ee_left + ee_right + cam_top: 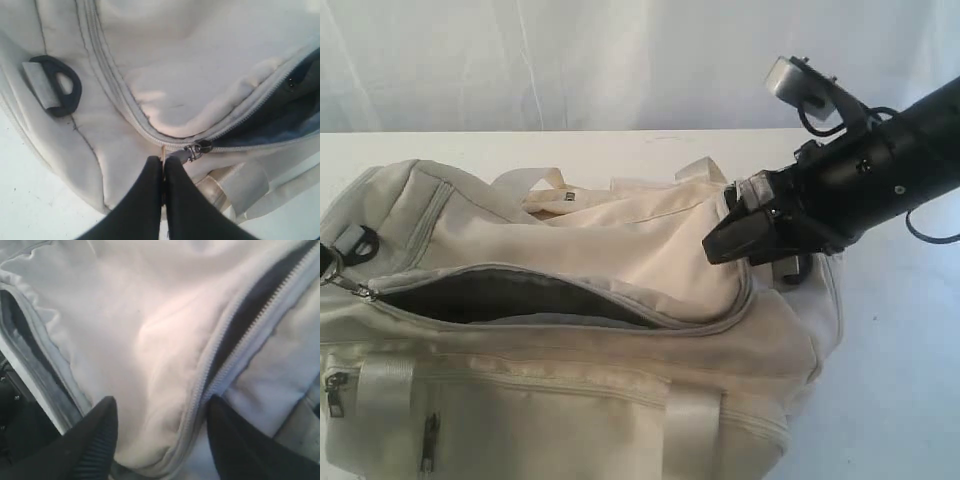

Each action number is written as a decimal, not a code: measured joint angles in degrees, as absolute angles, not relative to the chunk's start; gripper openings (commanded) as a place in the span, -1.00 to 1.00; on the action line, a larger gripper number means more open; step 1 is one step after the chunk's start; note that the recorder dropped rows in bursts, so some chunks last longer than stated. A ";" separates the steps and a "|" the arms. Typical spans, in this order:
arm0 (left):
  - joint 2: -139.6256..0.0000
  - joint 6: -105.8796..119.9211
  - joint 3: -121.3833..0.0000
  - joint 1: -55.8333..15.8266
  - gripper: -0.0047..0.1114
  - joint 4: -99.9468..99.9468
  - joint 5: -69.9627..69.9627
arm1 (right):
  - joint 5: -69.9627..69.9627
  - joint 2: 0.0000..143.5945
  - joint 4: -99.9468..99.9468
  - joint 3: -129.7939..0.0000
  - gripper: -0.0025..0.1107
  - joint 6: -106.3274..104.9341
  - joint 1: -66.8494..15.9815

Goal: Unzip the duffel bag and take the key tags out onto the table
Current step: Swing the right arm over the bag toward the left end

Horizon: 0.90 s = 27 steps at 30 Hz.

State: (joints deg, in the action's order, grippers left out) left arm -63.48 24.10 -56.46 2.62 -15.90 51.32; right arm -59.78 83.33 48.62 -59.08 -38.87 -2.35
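The cream duffel bag (620, 250) lies on the white table (900, 380). Its top zipper stands partly undone, showing a dark grey slit (500, 300). My left gripper (163, 161) is shut on the zipper pull, right beside the slider (200, 148) at the end of the bag; it does not show in the exterior view. My right gripper (720, 240) (161, 400) is open over the bag's far end, one finger (97, 440) on the cream flap and the other beyond the zipper teeth (235, 350). The key tags are hidden.
A black D-ring (65, 85) sits on the bag's end near my left gripper. Pale webbing straps (550, 190) lie over the bag's back, and small pocket zippers (428, 440) are on its front. Bare table lies to the right of the bag and behind it.
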 measured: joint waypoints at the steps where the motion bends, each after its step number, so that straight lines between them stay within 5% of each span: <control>1: -63.48 23.69 -56.46 2.62 -0.92 -15.28 51.47 | -60.23 82.90 48.62 -59.65 0.01 -39.97 -2.35; 10: -63.48 22.97 -56.46 2.62 -0.92 -14.27 51.71 | -59.85 77.64 56.58 -64.63 0.01 -59.16 -5.94; 13: -63.48 22.97 -56.46 2.62 -0.92 -14.55 51.82 | -56.06 77.56 56.85 -65.39 0.01 -63.60 -12.14; 19: -63.48 22.82 -56.46 2.62 -0.92 -15.02 52.38 | -37.55 85.51 39.31 -71.84 0.19 -56.95 -37.65; 27: -63.48 22.82 -56.46 2.62 -0.92 -15.25 52.41 | -33.62 100.20 29.30 -80.25 0.19 -51.45 -45.51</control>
State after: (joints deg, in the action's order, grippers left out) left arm -63.48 22.82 -56.46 2.62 -15.25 52.41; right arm -33.62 100.20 29.30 -80.25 -51.45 -45.51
